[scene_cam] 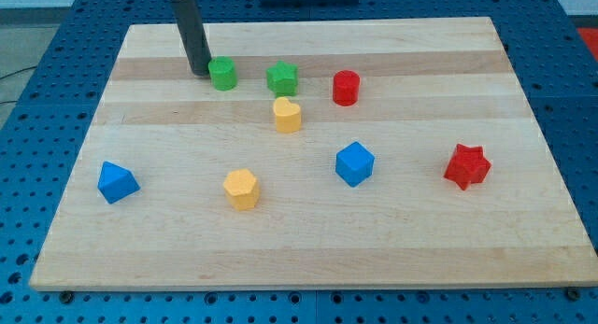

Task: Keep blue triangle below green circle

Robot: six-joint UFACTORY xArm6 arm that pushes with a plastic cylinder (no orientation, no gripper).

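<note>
The blue triangle [118, 182] lies near the board's left edge, toward the view's bottom. The green circle [222, 74] stands near the view's top, left of centre. The blue triangle is below it and to its left. My tip [199, 71] rests on the board just left of the green circle, touching or nearly touching its left side. The dark rod rises from there to the view's top.
A green star [282, 78] and a red cylinder [346, 88] stand right of the green circle. A yellow block [288, 115] sits below the green star. A yellow hexagon [241, 189], a blue cube [354, 163] and a red star [466, 166] lie lower on the wooden board [523, 249].
</note>
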